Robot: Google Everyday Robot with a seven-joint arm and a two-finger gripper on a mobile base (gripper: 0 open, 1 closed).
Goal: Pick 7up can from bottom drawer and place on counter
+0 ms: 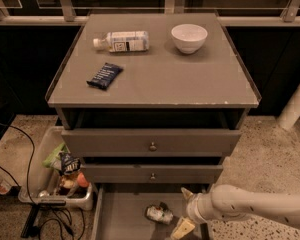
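Note:
The 7up can [159, 214] lies on its side on the floor of the open bottom drawer [120, 219], near the middle. My gripper [182, 211] is low in the drawer just right of the can, its pale fingers [182, 229] spread apart, one above and one below. The arm comes in from the lower right. The counter [155, 79] is the grey cabinet top above.
On the counter lie a clear plastic bottle [121, 41], a dark blue snack packet [104, 76] and a white bowl [189, 37]. Two knobbed drawers [152, 146] are shut above the open one. A white bin of snacks [60, 171] and cables sit on the floor left.

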